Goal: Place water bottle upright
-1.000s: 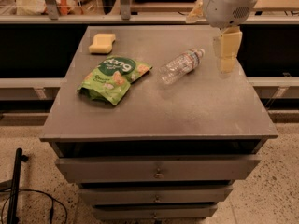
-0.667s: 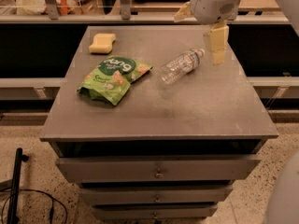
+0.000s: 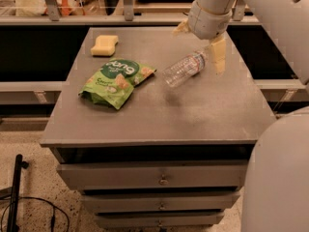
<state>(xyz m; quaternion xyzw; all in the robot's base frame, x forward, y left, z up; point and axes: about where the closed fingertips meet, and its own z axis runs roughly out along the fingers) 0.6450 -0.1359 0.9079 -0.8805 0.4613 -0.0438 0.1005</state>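
The water bottle (image 3: 185, 69) is clear and ribbed, and lies on its side on the grey cabinet top (image 3: 159, 110), right of centre. Its cap end points up and to the right. My gripper (image 3: 200, 42) hangs over the far right part of the top, just above the bottle's cap end. It is open and empty. One pale finger (image 3: 218, 54) reaches down right beside the cap, and the other finger (image 3: 181, 28) shows behind to the left.
A green snack bag (image 3: 116, 81) lies left of the bottle. A yellow sponge (image 3: 105, 45) sits at the far left corner. Drawers (image 3: 159, 178) are below the top. My arm (image 3: 275, 168) fills the right side of the view. A railing runs behind.
My gripper has moved left and down toward the bottle's cap end, and more of my arm has come into view on the right. The bottle, bag and sponge have not moved.
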